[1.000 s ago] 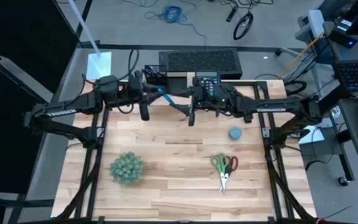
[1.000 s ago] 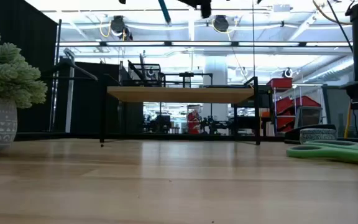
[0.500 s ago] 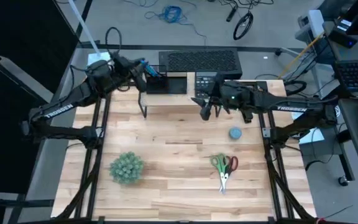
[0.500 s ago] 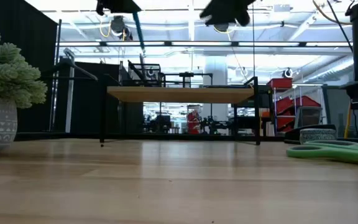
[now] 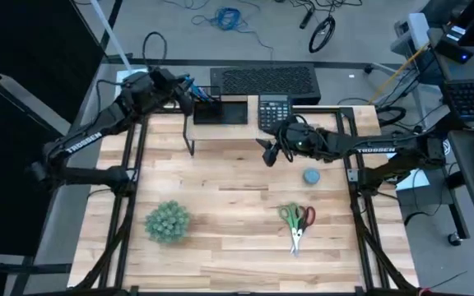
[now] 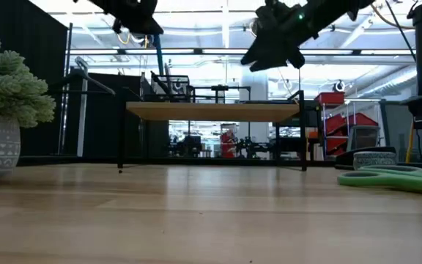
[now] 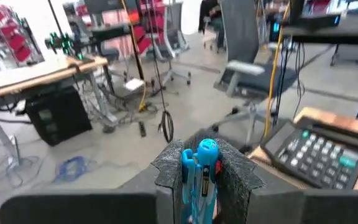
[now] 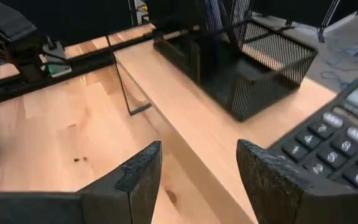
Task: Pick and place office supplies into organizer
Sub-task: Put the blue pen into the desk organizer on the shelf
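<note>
Left gripper up at the desk's 11 o'clock corner, just beside the black mesh organizer, fingers clenched on a slim blue pen; pen tip showing light blue in the high view, right at the organizer's taller cup section. Organizer sitting on the light wooden riser shelf at 12 o'clock, black calculator just beside it toward 1 o'clock.

Right gripper hanging in the air near the desk's centre, slightly toward 1 o'clock, in front of the riser shelf; fingers released, spread wide, holding nothing. Riser shelf edge, organizer and calculator keys all visible past them in the right wrist view.

One pair of scissors with one green and one red handle loop lying at 4 o'clock, blades crossing. Small round grey-blue item near them at 3 o'clock. Fuzzy green ball plant in its patterned pot at 8 o'clock, well apart from both arms.
</note>
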